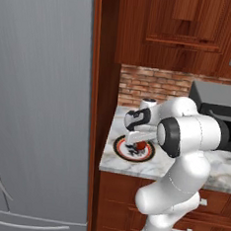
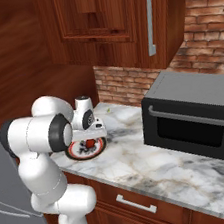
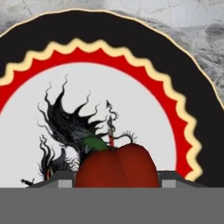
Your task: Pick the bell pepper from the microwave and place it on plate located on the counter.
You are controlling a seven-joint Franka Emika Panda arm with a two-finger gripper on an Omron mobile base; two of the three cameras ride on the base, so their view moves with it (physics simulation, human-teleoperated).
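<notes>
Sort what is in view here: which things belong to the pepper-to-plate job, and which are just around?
Job: bell pepper between the gripper fingers; plate right under it; microwave, door shut; counter.

Around: fridge, upper cabinets, brick wall, drawers.

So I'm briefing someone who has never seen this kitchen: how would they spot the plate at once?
Start at the tall grey fridge and go to the near end of the marbled counter beside it, away from the dark microwave. The plate lies flat there under the gripper. Its red-and-black ringed rim, dark inky centre and the red bell pepper above it mark it out.
</notes>
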